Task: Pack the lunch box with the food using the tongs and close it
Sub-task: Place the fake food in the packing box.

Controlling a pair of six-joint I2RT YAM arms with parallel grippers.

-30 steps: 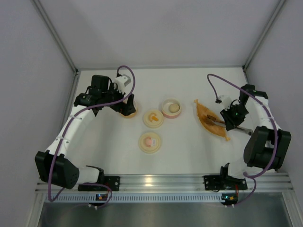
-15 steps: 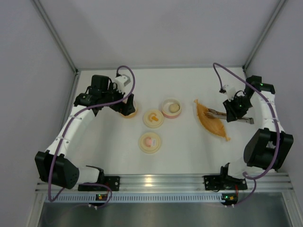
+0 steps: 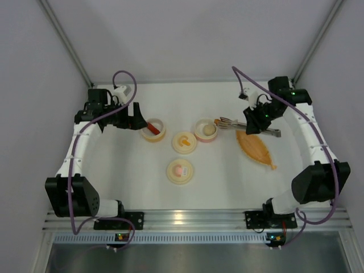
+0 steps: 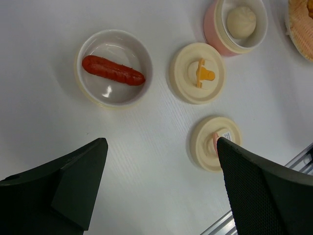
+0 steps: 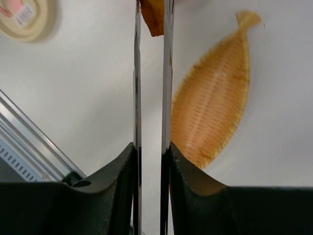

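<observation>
White tabletop (image 3: 216, 176) enclosed by pale grey panels carries everything. Slim grey metal tongs (image 3: 233, 123) (image 5: 167, 73) lie level over its far right part. Their tips point left and end just beside the right rim of a round pink container (image 3: 199, 132) (image 4: 211, 24); whether they touch it cannot be told. The right gripper (image 3: 257, 120) (image 5: 151, 147) clamps both tong arms between its fingers, pressing them nearly parallel with a thin gap between them.

A cream-white toy steamed bun (image 3: 209, 130) (image 4: 242, 19) sits inside the pink container, near the table's middle. A short red-orange toy sausage (image 3: 153, 126) (image 4: 113, 70) lies in a round cream bowl (image 3: 154, 135) (image 4: 112, 103) well to the left.

Between those two rests a round cream lid with an orange knob (image 3: 184, 141) (image 4: 198, 73). A second cream lid with a pink knob (image 3: 180, 170) (image 4: 215, 143) lies nearer the front edge.

The left gripper (image 3: 136, 119) (image 4: 160, 142) hangs just left of the sausage bowl, its fingers spread as wide as they go and holding nothing.

An orange boat-shaped ribbed tray (image 3: 256, 149) (image 5: 210, 107) lies toward the right edge, under the tongs' handle end. An aluminium rail (image 3: 193, 219) runs along the near edge.
</observation>
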